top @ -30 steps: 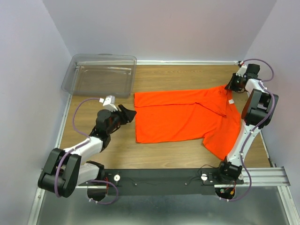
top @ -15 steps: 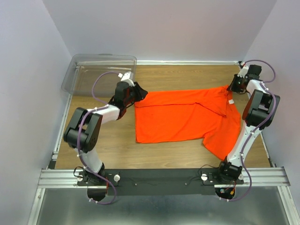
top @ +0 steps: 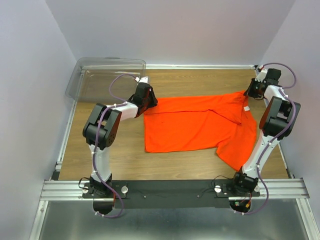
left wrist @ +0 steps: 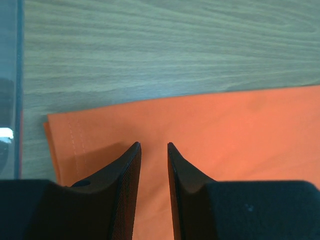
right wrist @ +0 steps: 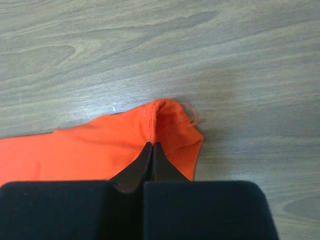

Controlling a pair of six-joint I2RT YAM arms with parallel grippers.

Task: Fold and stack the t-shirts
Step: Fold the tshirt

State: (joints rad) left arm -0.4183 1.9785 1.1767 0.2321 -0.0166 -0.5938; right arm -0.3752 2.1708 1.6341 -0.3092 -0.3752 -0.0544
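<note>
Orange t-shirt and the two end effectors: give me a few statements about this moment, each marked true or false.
1. The right end effector is shut on a fold of the orange t-shirt. True.
2. The left end effector has its jaws apart above the t-shirt. True; the gap is narrow.
3. The left end effector is at the t-shirt's near edge. False: it is over the far left corner, beside the clear bin.
4. The t-shirt lies inside the clear bin. False: it lies spread on the wooden table.
</note>
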